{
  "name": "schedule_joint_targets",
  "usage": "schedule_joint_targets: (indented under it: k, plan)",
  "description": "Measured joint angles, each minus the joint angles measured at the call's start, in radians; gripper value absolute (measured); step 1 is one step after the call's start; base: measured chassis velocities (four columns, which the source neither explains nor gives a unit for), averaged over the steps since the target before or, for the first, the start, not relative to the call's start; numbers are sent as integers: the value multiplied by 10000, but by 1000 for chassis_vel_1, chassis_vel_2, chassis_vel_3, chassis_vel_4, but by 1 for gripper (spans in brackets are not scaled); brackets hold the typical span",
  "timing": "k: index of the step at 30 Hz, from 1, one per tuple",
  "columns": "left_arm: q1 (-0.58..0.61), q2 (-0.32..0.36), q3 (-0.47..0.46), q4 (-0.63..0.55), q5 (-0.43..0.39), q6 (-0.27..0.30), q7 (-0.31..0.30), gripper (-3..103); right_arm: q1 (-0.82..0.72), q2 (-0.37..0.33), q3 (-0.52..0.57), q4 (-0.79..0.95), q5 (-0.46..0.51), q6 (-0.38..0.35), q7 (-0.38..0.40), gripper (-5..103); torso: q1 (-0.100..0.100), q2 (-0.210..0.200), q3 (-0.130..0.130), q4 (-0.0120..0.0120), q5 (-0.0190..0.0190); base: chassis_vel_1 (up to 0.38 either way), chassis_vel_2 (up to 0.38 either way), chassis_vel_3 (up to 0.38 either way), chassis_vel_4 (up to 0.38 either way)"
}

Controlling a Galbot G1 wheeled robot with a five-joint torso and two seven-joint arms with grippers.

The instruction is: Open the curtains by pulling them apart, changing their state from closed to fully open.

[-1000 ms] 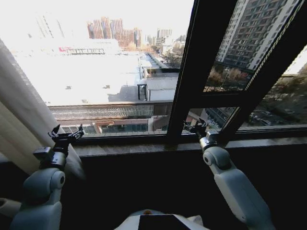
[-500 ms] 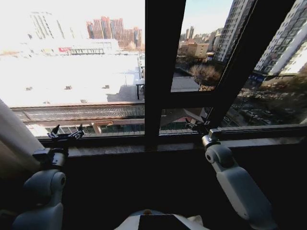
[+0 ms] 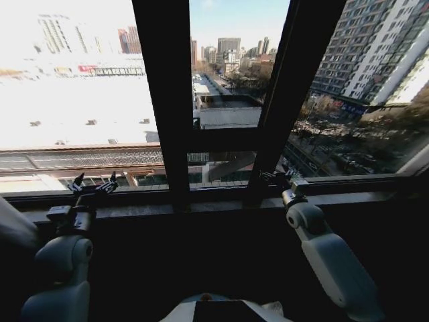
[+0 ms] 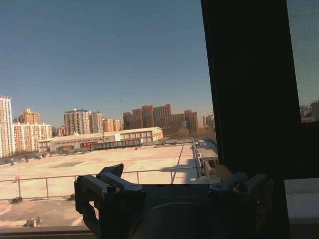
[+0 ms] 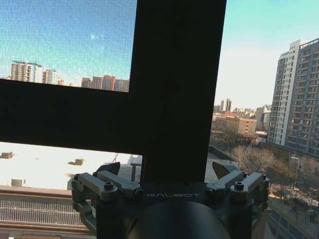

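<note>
my left gripper (image 3: pixel 93 186) and right gripper (image 3: pixel 276 178) hover spread apart, holding nothing, before the window frame (image 3: pixel 161 107); glass uncovered, one curtain (image 3: pixel 12 228) edge at far left.

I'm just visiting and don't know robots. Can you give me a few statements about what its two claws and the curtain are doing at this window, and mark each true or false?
1. Both claws are raised near the window sill. True: the left claw and the right claw sit just above the sill.
2. The left claw is clamped on curtain fabric. False: its fingers are spread apart with nothing between them.
3. Curtain cloth covers the middle of the window. False: the glass is bare, showing the city; a bit of curtain shows at the far left edge.
4. The right claw is open and holds nothing. True.
5. A dark window frame bar stands between the two claws. True.
</note>
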Motion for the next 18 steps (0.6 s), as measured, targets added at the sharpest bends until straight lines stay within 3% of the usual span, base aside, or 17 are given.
schedule_joint_targets:
  k: [18]
  plan:
    - [213, -61, -131, -67, -1, -201, 9, 100, -314, 169, 280, 309, -550, 36, -52, 100, 1, 0, 1, -3, 3, -339, -352, 336, 352]
